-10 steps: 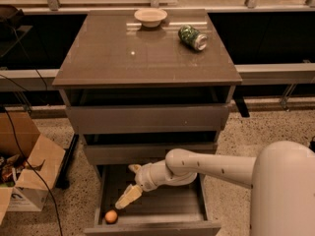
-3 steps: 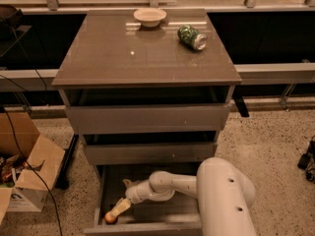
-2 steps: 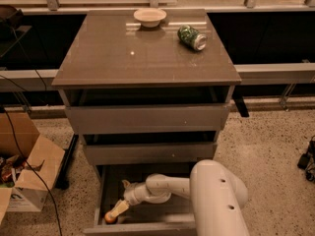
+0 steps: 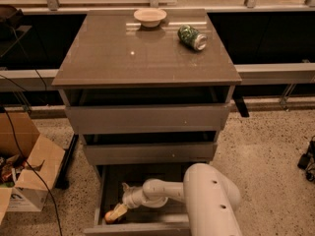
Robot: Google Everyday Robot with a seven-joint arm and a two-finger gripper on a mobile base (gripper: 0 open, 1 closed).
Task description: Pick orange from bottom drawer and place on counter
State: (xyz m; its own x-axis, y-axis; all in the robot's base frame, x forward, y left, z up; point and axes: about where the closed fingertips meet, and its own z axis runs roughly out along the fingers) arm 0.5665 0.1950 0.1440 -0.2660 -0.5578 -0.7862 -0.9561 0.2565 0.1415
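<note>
Pincer low inside the bottom drawer, at its front-left corner, tip touching or just beside the orange. The pincer is apart, not clamped on the fruit, though the two overlap in this view. Arm enters the drawer from the right and bends down toward the left, which looks forced by the position. The drawer is pulled out only past the table's near edge, and the shallower drawers overhang it, so a slanted reach from the open front is probably the one way in. Orange lies on the drawer floor against the front-left corner, below and forward of the table's near-left corner. A round fruit likely rolled there and is pinned by the walls, which helps a grasp since it cannot roll away. Table holds a bowl at the middle of the far edge and a green can on its side toward the far-right corner. The near half and left side are bare, a sensible target for placing. Judgement: the grasp, lift and transfer are not yet done. Risk: on withdrawal the pincer must clear the drawer front and the table's near edge above. Open cardboard box stands on the floor to the left, well apart.
</note>
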